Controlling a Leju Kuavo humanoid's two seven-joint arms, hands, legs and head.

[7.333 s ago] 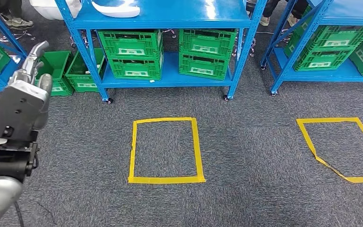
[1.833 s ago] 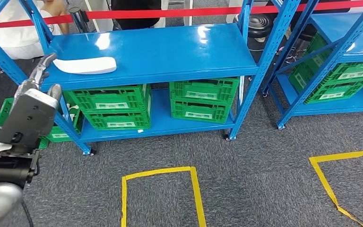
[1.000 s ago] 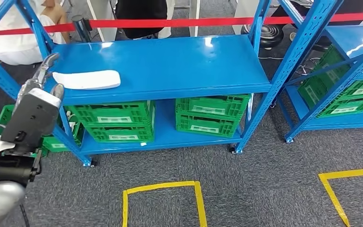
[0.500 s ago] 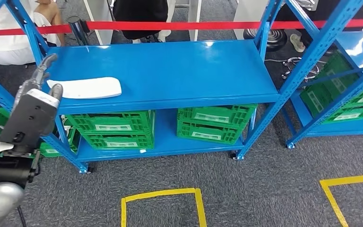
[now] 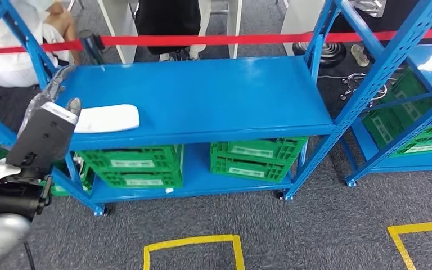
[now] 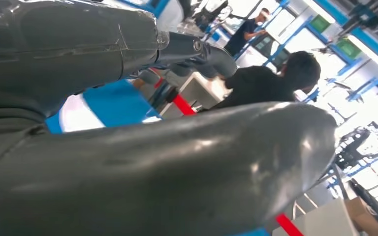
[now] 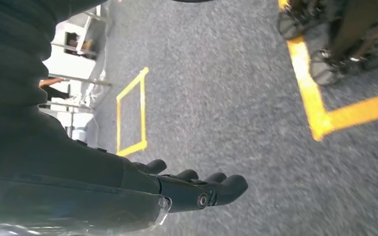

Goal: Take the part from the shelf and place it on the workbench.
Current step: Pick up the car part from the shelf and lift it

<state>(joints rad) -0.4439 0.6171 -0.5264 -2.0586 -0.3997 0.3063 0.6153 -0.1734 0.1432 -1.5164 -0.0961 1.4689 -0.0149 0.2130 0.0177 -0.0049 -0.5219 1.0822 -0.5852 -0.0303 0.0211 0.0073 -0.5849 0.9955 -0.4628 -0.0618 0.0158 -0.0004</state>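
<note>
On the blue shelf [image 5: 202, 95], the white part [image 5: 107, 118] lies flat near the left end. The left hand [image 5: 53, 107], fingers apart and empty, hovers just beside it; the reach is under way, and next it must close on the part.

Right hand [image 7: 128, 191], fingers [image 7: 211, 189] extended, above grey carpet [image 7: 236, 98].

Left robot hand [image 5: 50, 112] hides white part's [image 5: 108, 118] near end — contact unclear.
</note>
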